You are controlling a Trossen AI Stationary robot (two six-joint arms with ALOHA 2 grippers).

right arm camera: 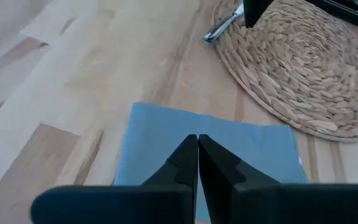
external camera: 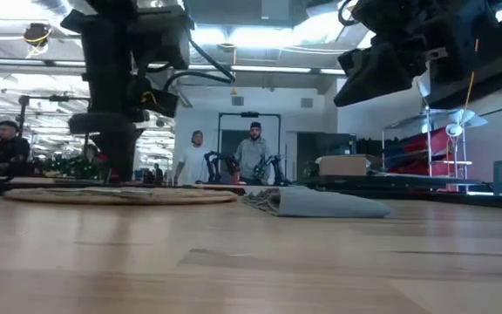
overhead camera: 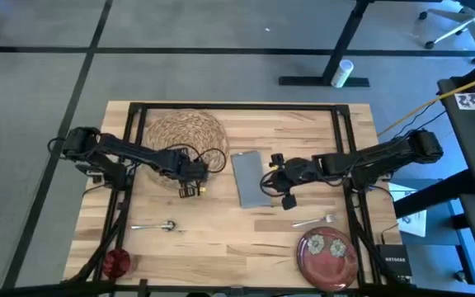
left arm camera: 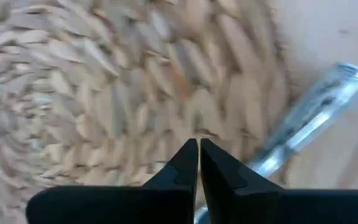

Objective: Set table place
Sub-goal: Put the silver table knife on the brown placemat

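Observation:
The round woven straw mat [overhead camera: 184, 136] lies at the table's far left. My left gripper [overhead camera: 192, 177] is shut and points down over the mat's near right part [left arm camera: 135, 93]. A silver piece of cutlery [left arm camera: 309, 115] lies at the mat's rim beside it. The gray napkin [overhead camera: 250, 177] lies flat right of the mat. My right gripper [overhead camera: 270, 180] hangs shut above the napkin's right part [right arm camera: 185, 130], well clear of it in the low view [external camera: 390, 61]. My left gripper points its shut fingers [left arm camera: 185, 165] down at the mat's near right part. I cannot tell whether the tips touch the straw.
A spoon [overhead camera: 157, 225] lies near the front left and a fork [overhead camera: 316, 219] near the front right. The dark red flowered plate [overhead camera: 326, 254] sits at the front right corner and the red cup [overhead camera: 115, 262] at the front left. People stand in the room beyond.

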